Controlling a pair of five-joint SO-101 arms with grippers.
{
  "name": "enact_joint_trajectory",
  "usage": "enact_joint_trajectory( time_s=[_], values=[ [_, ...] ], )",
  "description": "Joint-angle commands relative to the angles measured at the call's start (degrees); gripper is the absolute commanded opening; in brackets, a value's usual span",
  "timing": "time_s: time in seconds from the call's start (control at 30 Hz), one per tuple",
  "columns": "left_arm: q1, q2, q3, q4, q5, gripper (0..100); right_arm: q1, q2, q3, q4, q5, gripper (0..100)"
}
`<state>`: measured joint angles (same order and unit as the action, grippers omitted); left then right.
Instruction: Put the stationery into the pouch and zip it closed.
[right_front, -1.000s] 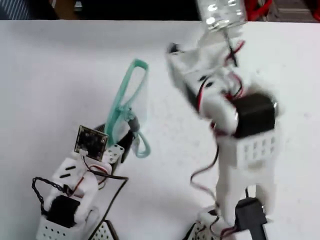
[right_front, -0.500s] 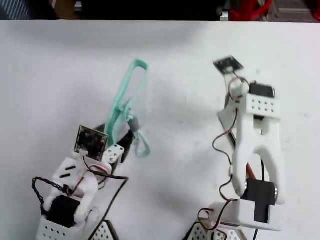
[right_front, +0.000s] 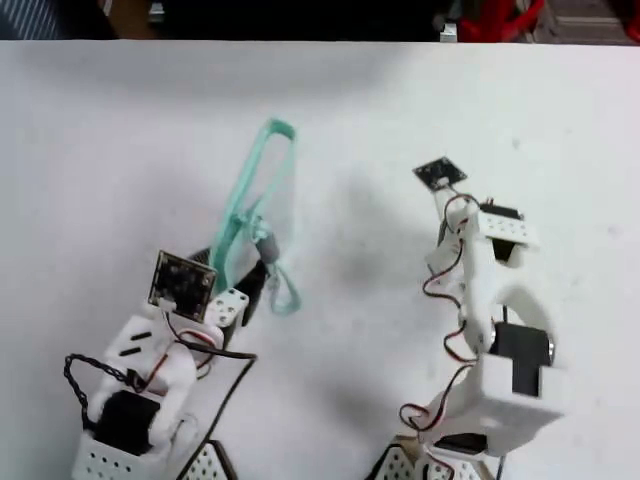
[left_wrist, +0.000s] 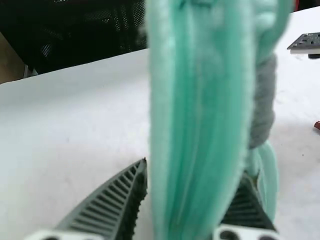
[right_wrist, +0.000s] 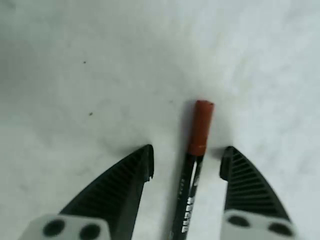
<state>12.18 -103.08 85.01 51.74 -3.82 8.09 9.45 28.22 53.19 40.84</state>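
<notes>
The pouch (right_front: 262, 195) is clear with a teal rim and lies left of the table's middle, its grey zipper pull (right_front: 265, 243) near my left gripper (right_front: 244, 292). My left gripper (left_wrist: 192, 200) is shut on the pouch's teal edge (left_wrist: 195, 125), with the grey pull (left_wrist: 262, 100) just beyond it. A black pen with a red cap (right_wrist: 199, 127) lies on the table. Low over the pen, my right gripper (right_wrist: 187, 152) stands open, one finger on each side of it. From above, the right arm (right_front: 490, 300) is folded down over that spot and hides the pen.
The white table (right_front: 120, 130) has free room at the back and far left. The right arm's camera board (right_front: 438, 172) sticks out toward the back. Dark clutter lines the far edge (right_front: 300, 20).
The right arm came down from a raised pose at the back and folded low over the table, bringing its gripper over the pen. The left arm and pouch stayed still.
</notes>
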Motion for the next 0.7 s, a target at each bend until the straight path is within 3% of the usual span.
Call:
enact_joint_trajectory(
  time_s=[0.0,0.07,0.17,0.37,0.57,0.67],
  values=[
    [-0.5,0.0,-0.3,-1.3,0.1,20,1.0,1.5,-5.3,1.3,0.2,0.1],
    [-0.5,0.0,-0.3,-1.4,0.1,20,0.9,0.7,-6.7,2.2,0.1,4.0],
    [-0.5,0.0,-0.3,-1.4,0.1,20,-0.3,-5.1,-9.8,6.5,0.0,1.7],
    [-0.5,0.0,-0.4,-1.4,0.1,20,-6.5,-27.9,-15.9,13.7,-0.2,1.8],
    [-0.5,0.0,-0.4,-1.4,0.1,20,-15.1,-46.1,-20.1,12.8,-7.7,1.8],
    [-0.5,0.0,-0.4,-1.4,0.1,20,-19.1,-52.6,-21.0,7.5,-14.6,1.8]
  ],
)
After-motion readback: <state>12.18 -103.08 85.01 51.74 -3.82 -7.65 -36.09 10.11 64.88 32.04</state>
